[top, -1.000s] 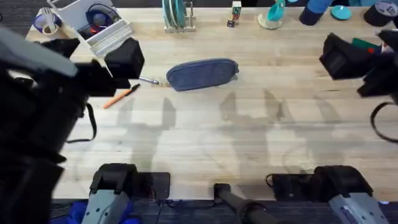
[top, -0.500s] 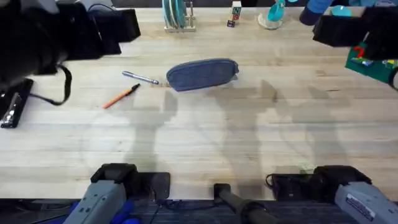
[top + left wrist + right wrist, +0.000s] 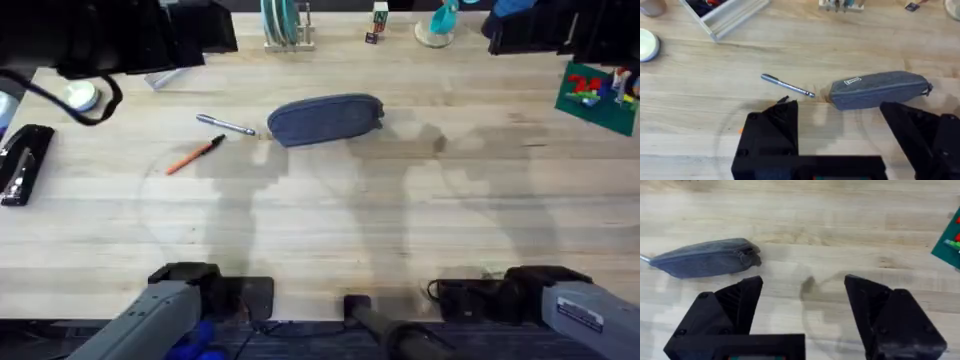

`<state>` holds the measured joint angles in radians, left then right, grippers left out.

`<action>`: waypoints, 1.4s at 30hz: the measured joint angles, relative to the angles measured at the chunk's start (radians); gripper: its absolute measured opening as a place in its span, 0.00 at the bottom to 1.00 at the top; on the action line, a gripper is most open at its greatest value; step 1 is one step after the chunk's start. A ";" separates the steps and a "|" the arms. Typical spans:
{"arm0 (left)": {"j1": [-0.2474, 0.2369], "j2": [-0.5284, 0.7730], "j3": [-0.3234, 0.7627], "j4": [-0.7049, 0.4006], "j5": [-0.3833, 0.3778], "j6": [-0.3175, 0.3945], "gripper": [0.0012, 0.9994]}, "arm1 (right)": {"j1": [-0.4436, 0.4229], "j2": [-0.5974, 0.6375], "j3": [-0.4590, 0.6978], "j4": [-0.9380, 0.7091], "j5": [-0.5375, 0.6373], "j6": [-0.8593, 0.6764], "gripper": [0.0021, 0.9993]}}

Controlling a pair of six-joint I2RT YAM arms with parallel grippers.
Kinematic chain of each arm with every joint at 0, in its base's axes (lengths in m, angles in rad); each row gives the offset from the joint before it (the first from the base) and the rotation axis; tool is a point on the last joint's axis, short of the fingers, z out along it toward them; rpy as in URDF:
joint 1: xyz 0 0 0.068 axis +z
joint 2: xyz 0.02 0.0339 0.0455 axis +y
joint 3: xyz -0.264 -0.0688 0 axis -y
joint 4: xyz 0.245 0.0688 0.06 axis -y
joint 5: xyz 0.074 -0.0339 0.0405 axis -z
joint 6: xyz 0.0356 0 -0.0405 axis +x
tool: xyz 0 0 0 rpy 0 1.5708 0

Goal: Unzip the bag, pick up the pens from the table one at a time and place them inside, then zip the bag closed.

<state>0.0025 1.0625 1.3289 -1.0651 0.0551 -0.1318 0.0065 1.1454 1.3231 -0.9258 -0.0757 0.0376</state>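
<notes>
The blue-grey bag point(image 3: 325, 119) lies zipped on the table point(image 3: 330, 230), toward the far middle. Left of it are the pens: a silvery one point(image 3: 225, 125) with its tip near the bag's end, and an orange one point(image 3: 195, 155) closer to me. My left arm point(image 3: 120, 35) hangs high over the far left, my right arm point(image 3: 545, 30) high over the far right. In the left wrist view the left gripper point(image 3: 840, 125) is open above the bag point(image 3: 877, 89) and silvery pen point(image 3: 787, 86). The right gripper point(image 3: 804, 295) is open over bare wood, the bag point(image 3: 705, 257) off to one side.
A black stapler point(image 3: 22, 165) lies at the left edge, with a white disc point(image 3: 78, 95) beyond it. A green board with bricks point(image 3: 600, 95) sits at the far right. A dish rack point(image 3: 285, 28) and small items line the far edge.
Both arms have moved a little toward the far edge. The left arm no longer covers the left side, so the stapler and silvery pen show. Bag and pens have not moved.
</notes>
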 joint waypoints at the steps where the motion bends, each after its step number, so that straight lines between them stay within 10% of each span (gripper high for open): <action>1: 0.000 0.008 0.000 -0.001 0.002 0.000 0.99 | 0.003 0.003 0.000 -0.001 0.000 0.000 1.00; 24: 0.000 0.045 0.000 0.000 0.005 0.010 0.99 | 0.016 0.004 0.001 -0.004 0.000 0.000 1.00; 42: 0.025 0.045 0.000 0.000 0.172 0.498 0.99 | 0.016 0.004 0.002 -0.004 0.000 0.000 1.00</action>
<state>0.0272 1.1072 1.3289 -1.0651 0.2271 0.3664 0.0223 1.1496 1.3247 -0.9295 -0.0757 0.0376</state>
